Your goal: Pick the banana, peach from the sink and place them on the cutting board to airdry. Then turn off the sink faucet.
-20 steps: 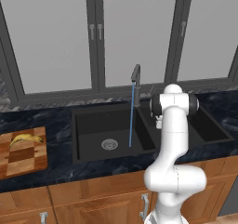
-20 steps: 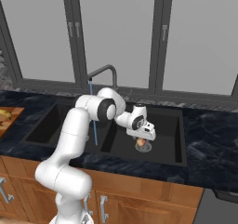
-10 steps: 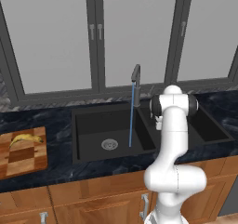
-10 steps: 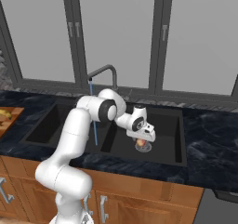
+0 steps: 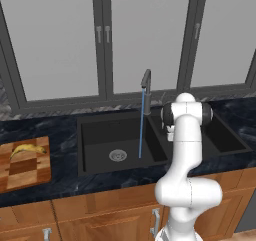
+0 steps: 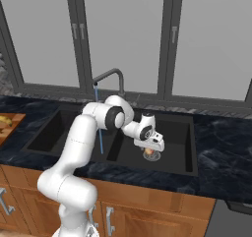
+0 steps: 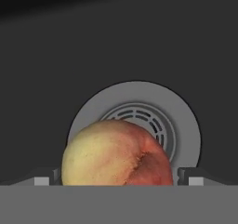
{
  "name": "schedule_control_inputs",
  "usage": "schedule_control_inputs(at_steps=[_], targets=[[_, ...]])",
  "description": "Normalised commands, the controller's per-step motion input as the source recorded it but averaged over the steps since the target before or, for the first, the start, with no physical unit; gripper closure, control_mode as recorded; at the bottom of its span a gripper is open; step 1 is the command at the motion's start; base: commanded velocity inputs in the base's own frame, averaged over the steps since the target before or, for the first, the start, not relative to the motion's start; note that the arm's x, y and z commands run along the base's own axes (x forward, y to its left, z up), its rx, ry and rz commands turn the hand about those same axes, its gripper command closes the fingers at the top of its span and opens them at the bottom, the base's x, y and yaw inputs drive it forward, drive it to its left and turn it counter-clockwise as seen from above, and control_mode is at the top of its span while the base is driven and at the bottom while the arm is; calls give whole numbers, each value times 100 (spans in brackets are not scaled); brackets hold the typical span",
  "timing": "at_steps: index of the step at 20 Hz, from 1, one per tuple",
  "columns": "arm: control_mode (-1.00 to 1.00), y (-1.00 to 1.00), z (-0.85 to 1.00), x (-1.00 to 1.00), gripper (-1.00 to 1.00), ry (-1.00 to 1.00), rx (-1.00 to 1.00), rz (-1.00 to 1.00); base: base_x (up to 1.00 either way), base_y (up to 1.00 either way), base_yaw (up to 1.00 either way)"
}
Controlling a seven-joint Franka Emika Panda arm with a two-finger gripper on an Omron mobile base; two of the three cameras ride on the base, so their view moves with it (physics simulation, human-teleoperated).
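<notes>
Black stone counter runs across the left base view, with the cutting board at its left end and the banana already lying on it, so half of the fruit-moving looks finished. The sink sits in the middle; its left basin holds nothing but a silver drain. The sink faucet is running, a thin blue stream falling into that basin. Compared with a second ago nothing here has shifted, apart from the arm's wrist dipping slightly behind the divider.

From the right base view, the gripper has sunk a little lower into the right basin and now hangs just above the peach, which rests on the drain there. I judge this to be the final descent before a grasp.

Looking along the hand, the peach sits low between the two fingertips, which are spread wide on either side without touching it. It lies on the edge of the round drain plate. Nothing blocks the approach, though a round fruit could roll off centre, and the basin wall and divider will need clearing on the way to the board.
</notes>
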Motion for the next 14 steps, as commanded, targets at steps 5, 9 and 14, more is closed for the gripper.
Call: schedule_control_inputs(at_steps=[5, 9, 14], targets=[[-100, 0, -10, 0, 100, 1, 0, 0, 0, 0, 0], [-100, 0, -3, 1, 100, 1, 0, 0, 0, 0, 0], [-100, 1, 4, -2, 100, -1, 0, 0, 0, 0, 0]])
